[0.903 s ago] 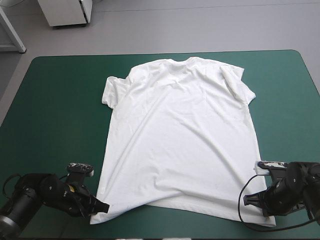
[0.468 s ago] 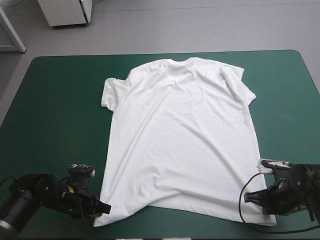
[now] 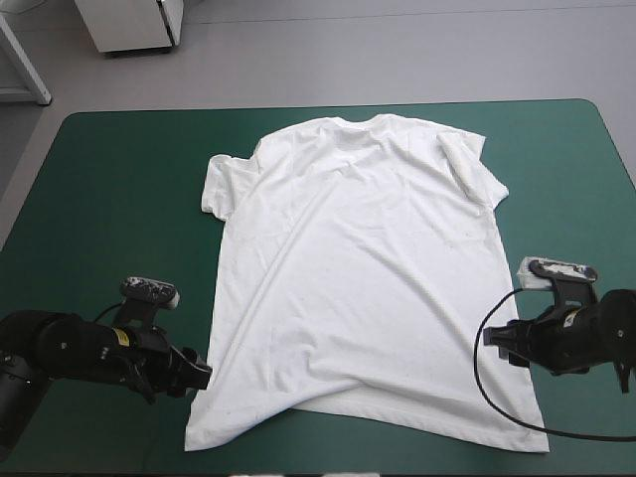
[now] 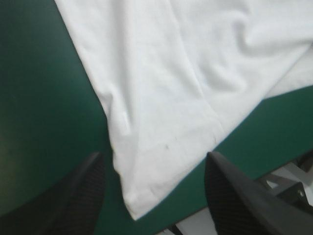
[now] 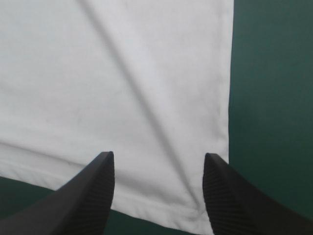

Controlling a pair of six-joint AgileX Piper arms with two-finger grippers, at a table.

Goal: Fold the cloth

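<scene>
My left pincer [image 3: 202,374] and right pincer [image 3: 495,344] now stand open, backed off the T-shirt [image 3: 358,268] hem corners; I judge spreading complete.

Overhead; both wrists close over T-shirt [image 3: 358,268]

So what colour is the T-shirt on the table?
The T-shirt is plain white, with no pattern. It shows best in the high view.

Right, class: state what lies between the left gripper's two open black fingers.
A corner of the white short-sleeved T-shirt, lying on the teal-green table cover; the left wrist view shows it.
</scene>
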